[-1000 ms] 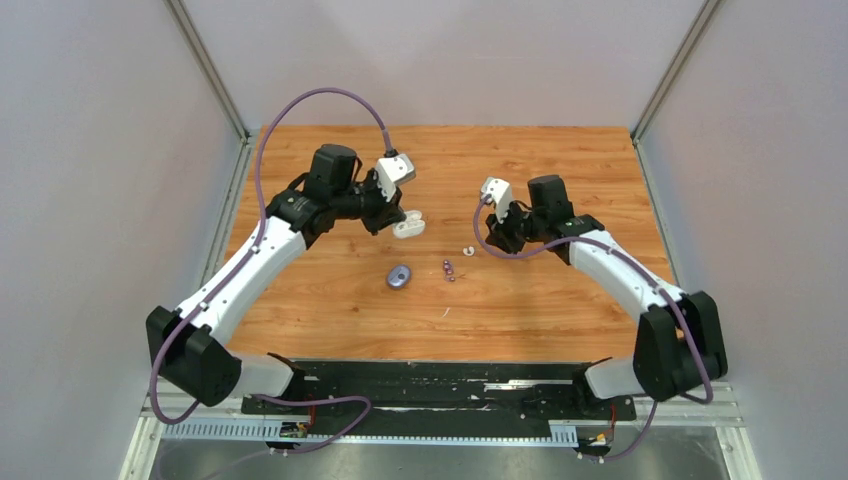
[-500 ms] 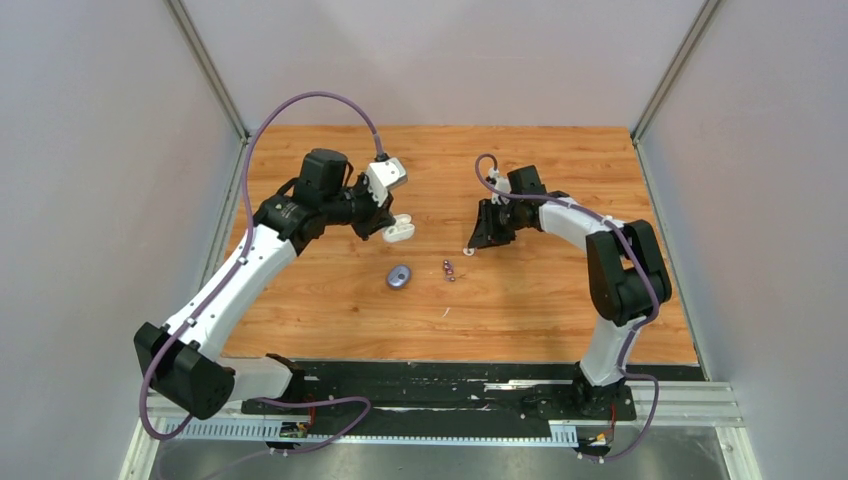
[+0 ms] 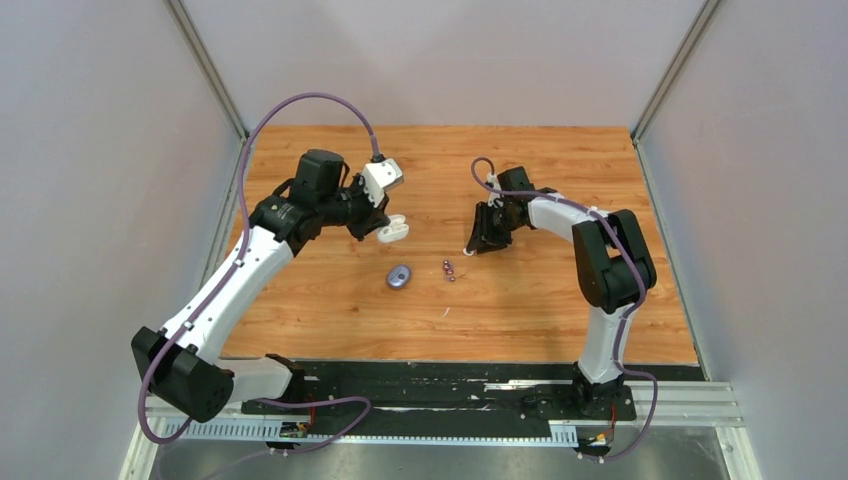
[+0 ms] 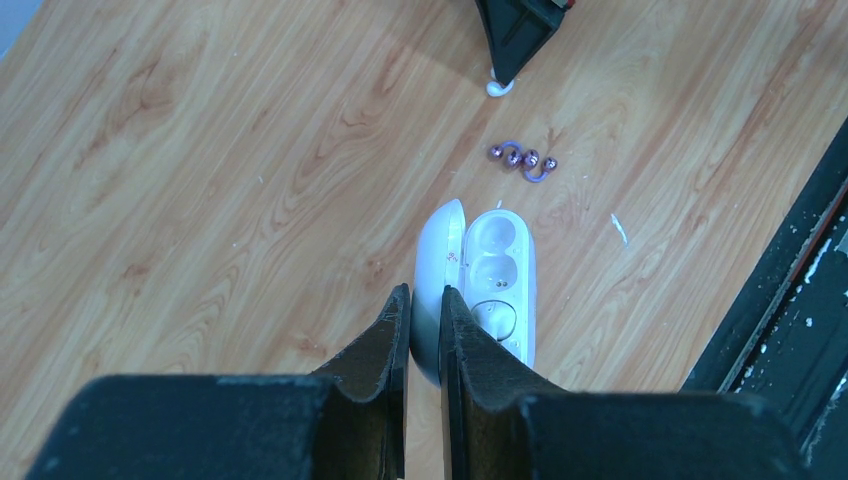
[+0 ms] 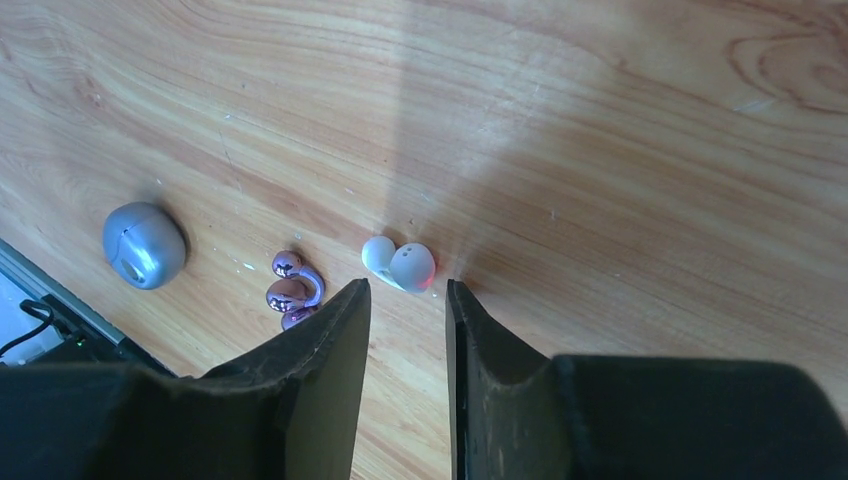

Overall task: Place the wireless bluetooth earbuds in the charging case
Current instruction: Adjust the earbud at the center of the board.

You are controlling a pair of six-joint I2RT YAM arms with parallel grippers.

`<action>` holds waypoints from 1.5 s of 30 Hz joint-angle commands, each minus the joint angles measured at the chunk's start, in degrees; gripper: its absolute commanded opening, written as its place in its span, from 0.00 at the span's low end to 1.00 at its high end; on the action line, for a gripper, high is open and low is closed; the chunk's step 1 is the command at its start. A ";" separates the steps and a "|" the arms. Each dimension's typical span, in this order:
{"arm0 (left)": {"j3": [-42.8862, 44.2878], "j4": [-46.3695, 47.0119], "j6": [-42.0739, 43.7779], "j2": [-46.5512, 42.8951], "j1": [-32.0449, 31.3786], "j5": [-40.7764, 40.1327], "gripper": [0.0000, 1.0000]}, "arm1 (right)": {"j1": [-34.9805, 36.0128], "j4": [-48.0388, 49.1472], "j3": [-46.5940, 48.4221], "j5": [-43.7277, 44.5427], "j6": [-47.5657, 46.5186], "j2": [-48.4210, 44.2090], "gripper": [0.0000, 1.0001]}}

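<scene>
Judging from the open white charging case (image 4: 500, 262), clamped by its lid in our left gripper (image 4: 425, 295), one well filled and the other empty, we are about half done: our right gripper (image 5: 408, 292) hangs parted and empty over the white earbud (image 5: 398, 263) near the middle of the table (image 3: 560, 300).
</scene>
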 commanded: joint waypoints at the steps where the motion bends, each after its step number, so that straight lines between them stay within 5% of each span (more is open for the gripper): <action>1: 0.17 1.02 0.78 -0.77 0.32 0.41 0.00 | 0.67 -0.97 2.20 0.87 1.63 0.72 0.31; 16: -0.08 1.00 0.54 -1.08 0.69 -0.58 0.00 | 1.81 0.55 2.56 5.78 -3.63 4.69 0.19; 25: -2.01 3.23 0.39 -2.26 1.12 -0.20 0.00 | 2.83 3.19 4.11 2.19 -35.95 0.50 0.01; 35: -3.89 6.47 -0.93 -2.34 1.36 1.72 0.00 | 3.10 -8.82 4.68 -1.53 -74.02 -5.77 0.00; 45: -4.73 6.06 -1.59 -3.22 1.36 2.05 0.00 | -0.31 -17.38 8.43 -5.87 -76.64 -4.68 0.00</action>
